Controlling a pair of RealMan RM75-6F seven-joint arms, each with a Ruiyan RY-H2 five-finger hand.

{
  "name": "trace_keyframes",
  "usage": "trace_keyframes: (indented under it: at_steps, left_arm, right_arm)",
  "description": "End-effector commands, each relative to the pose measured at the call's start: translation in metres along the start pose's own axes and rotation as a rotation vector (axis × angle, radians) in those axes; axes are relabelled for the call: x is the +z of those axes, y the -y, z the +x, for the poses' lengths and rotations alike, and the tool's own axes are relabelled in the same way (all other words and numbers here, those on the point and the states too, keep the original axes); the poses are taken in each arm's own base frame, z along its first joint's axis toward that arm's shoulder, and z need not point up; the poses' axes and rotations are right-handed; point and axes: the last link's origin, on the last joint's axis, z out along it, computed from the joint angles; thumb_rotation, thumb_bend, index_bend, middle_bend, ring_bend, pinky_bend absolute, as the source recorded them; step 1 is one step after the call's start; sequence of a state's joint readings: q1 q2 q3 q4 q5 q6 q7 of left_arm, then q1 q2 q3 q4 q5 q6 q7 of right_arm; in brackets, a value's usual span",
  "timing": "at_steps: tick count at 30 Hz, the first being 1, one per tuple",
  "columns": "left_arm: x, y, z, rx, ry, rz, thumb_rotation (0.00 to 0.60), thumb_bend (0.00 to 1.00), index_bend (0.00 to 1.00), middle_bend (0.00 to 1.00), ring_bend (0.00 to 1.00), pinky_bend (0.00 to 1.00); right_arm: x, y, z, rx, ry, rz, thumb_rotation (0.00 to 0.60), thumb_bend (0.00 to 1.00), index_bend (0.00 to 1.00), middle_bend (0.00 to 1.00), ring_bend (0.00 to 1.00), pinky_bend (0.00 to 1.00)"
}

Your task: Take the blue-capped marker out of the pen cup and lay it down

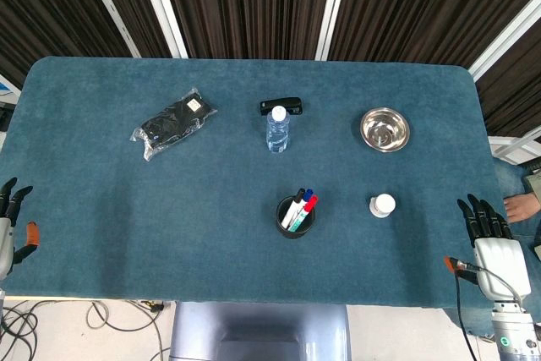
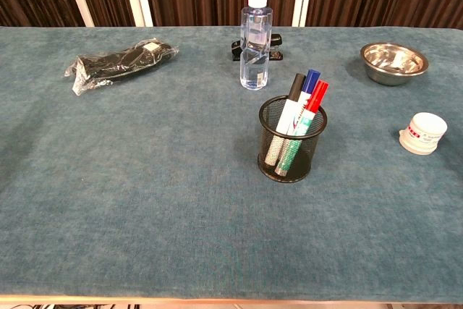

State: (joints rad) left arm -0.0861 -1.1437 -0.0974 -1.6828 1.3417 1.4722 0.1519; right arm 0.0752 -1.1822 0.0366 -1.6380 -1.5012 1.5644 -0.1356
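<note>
Left hand point(image 1: 10, 221): at the near left edge of the head view, partly cut off by the frame, dark fingers spread, holding nothing. Right hand point(image 1: 490, 243): near right corner, white back facing up, dark fingers extended and apart, pointing far, holding nothing. Neither hand shows in the chest view.

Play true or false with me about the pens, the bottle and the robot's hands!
1. The blue-capped marker stands in the pen cup. True.
2. The water bottle lies on its side. False: it stands upright.
3. The right hand holds a marker. False: it holds nothing, at the table edge.
4. The metal bowl has markers in it. False: it looks empty.
5. The left hand holds nothing. True.
</note>
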Motion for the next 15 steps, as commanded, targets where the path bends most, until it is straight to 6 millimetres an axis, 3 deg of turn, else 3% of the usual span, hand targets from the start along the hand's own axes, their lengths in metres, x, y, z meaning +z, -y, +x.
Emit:
trace_keyframes:
  at_steps: [1, 15]
  left_arm:
    - [-0.0008, 0.0001, 0.0006, 0.000, -0.003, 0.000, 0.600, 0.56, 0.13, 0.01, 0.10, 0.06]
    - [-0.0024, -0.0002, 0.0010, -0.005, -0.003, -0.003, 0.600, 0.56, 0.13, 0.01, 0.10, 0.06]
  right_arm:
    - [-0.0008, 0.0007, -0.0010, 0.000, 0.008, 0.004, 0.600, 0.23, 0.01, 0.00, 0.00, 0.16]
    - [-0.0023, 0.0043, -0.0001, 0.105, 0.045, 0.000, 0.600, 0.23, 0.01, 0.00, 0.00, 0.16]
